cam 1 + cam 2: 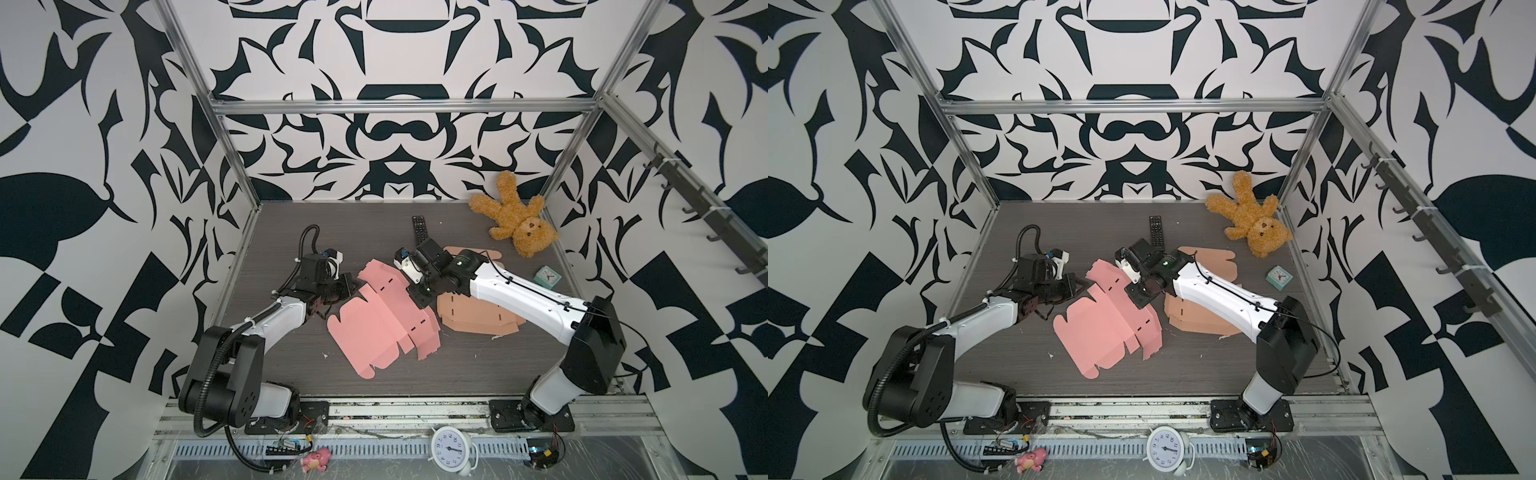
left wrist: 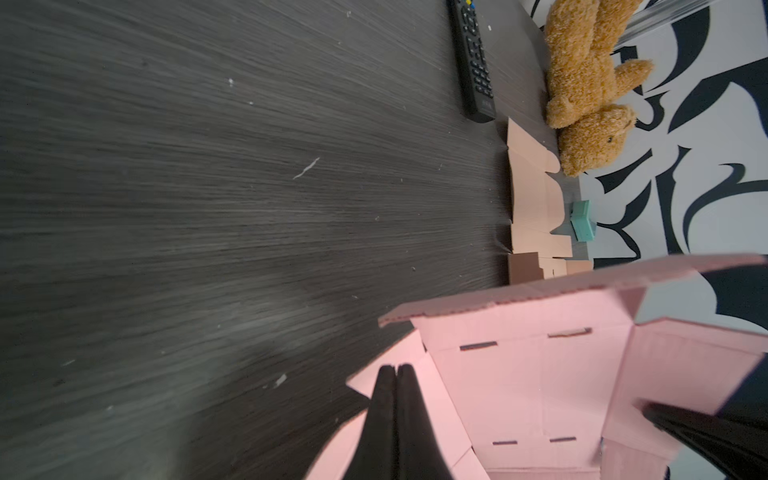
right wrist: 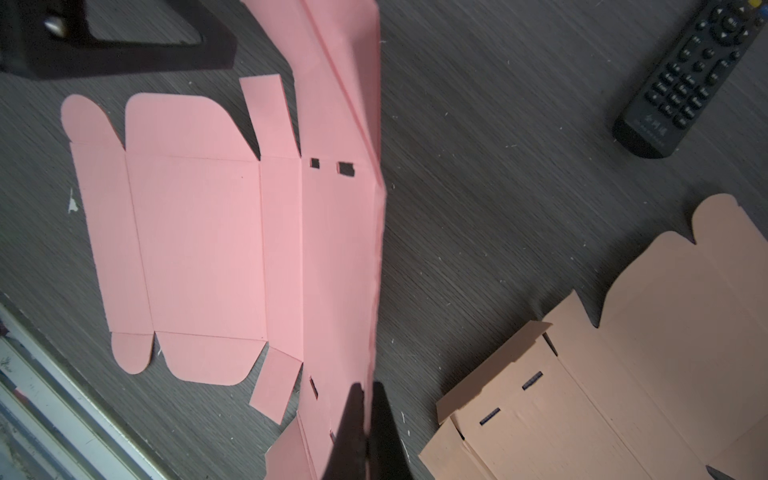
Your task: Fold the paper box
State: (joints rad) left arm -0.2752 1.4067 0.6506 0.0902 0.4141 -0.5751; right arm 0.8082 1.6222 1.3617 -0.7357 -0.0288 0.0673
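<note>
You have the pink paper box (image 1: 386, 324) lying unfolded on the middle of the bench (image 1: 478, 370). Your left fingers (image 1: 351, 286) are at its left edge. Your right fingers (image 1: 419, 298) come down on its right side, with that arm crossing over a tan box blank (image 1: 469, 318) just beside it. Farther back lie a remote (image 1: 419, 228), a teddy bear (image 1: 517, 222) in the far right corner, and a small teal clock (image 1: 547, 277).

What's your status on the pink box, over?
Left gripper shut beside the left edge of the pink box, right gripper on its raised edge. Box mostly flat. Tan box close beside it.
</note>
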